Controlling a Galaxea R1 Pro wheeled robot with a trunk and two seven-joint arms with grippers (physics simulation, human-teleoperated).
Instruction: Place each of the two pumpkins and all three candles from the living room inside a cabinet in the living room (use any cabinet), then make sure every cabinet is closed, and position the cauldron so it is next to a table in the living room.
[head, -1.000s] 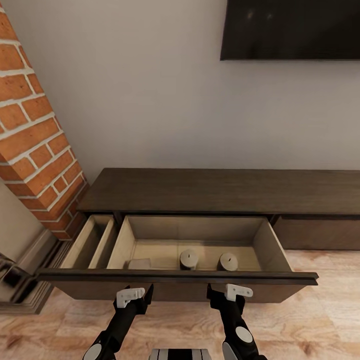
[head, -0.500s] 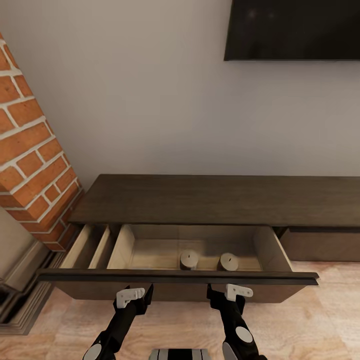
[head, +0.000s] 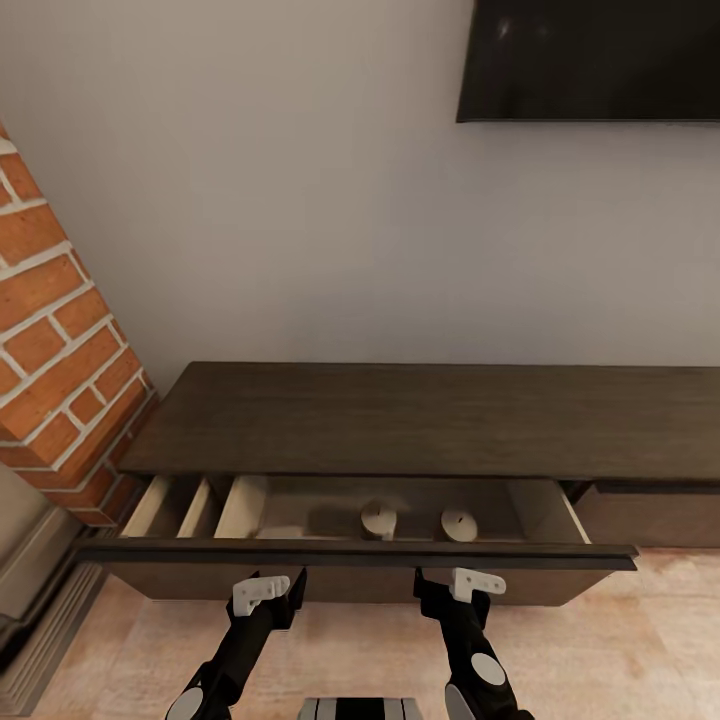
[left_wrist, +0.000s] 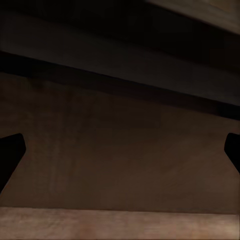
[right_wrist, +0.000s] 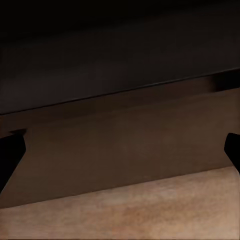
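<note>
Both pincers, the left pincer (head: 268, 592) and the right pincer (head: 462, 588), are standing spread and empty before the cabinet (head: 430, 415), whose half-open drawer front (head: 350, 553), lying crosswise at 12 o'clock, is keeping two candles (head: 379, 519) just behind it.

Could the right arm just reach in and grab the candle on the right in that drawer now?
Probably not. The right pincer sits low against the drawer front, below its top edge, and the cabinet top ends behind the candle, leaving a narrow gap.
</note>
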